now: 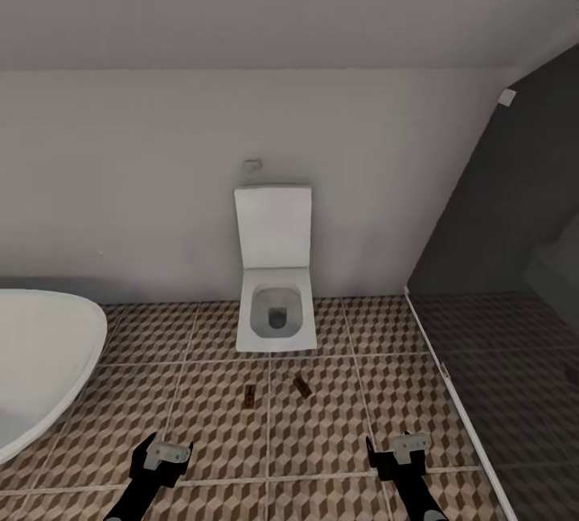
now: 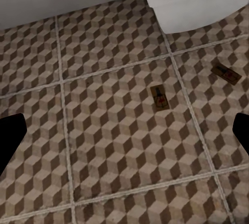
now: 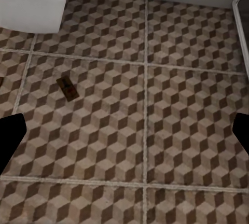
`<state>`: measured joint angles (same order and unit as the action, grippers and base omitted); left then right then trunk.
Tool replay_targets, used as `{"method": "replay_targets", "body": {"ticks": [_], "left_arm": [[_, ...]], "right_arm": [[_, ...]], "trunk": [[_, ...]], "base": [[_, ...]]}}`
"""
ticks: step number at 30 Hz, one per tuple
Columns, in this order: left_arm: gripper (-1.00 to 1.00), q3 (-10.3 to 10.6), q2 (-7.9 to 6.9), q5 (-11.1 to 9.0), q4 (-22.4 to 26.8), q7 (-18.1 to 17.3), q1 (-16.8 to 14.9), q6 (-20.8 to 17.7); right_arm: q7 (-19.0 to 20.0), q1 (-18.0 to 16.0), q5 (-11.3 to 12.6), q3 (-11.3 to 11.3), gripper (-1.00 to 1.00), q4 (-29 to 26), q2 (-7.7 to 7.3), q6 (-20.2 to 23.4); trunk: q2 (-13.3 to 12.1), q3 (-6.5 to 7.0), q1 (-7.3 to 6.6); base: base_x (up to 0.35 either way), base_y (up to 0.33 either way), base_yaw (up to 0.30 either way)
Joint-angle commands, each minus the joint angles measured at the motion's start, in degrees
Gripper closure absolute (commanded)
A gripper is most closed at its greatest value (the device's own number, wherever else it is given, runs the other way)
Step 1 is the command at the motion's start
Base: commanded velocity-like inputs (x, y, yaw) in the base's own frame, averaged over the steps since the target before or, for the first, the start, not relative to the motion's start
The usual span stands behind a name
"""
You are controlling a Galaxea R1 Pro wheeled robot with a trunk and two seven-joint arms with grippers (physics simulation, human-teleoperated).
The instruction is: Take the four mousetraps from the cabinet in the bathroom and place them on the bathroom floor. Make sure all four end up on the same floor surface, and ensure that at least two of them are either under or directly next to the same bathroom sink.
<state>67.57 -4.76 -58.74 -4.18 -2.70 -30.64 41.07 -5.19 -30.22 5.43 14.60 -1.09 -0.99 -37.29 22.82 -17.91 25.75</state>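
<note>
Item one — my left gripper, low and nearest, fingers spread wide, holding nothing. Item two — my right gripper, level with it and well apart, likewise wide open and empty. Both hover over the bathroom floor, cube-patterned tile with pale grout. Ahead of and between the grippers: two mousetraps lying flat on that floor, one nearer the left gripper, the other just beyond it toward the right gripper, angled, the two near but apart. Beyond them, a white toilet against the wall. Off past my left gripper, a white bathtub.
</note>
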Motion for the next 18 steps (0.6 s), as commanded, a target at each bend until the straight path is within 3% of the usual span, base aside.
{"method": "replay_targets", "body": {"ticks": [1,9,18], "left_arm": [[-1.00,0.5,0.04,-0.6,-0.1,-0.3,0.0,0.2],[-1.00,0.5,0.19,-0.6,-0.1,-0.3,0.0,0.2],[-1.00,0.5,0.39,-0.6,-0.1,-0.3,0.0,0.1]], "right_arm": [[-0.1,0.0,0.6,0.5,-1.00,0.0,0.01,-0.2],[-0.2,-0.1,0.6,0.5,-1.00,0.0,0.02,-0.1],[-0.2,0.0,0.6,0.5,-1.00,0.0,0.02,-0.1]], "trunk": [[0.1,-0.05,0.03],[0.1,0.06,0.03],[0.1,0.34,0.03]], "base": [[0.000,0.000,0.017],[0.000,0.000,0.014],[0.000,0.000,0.198]]}}
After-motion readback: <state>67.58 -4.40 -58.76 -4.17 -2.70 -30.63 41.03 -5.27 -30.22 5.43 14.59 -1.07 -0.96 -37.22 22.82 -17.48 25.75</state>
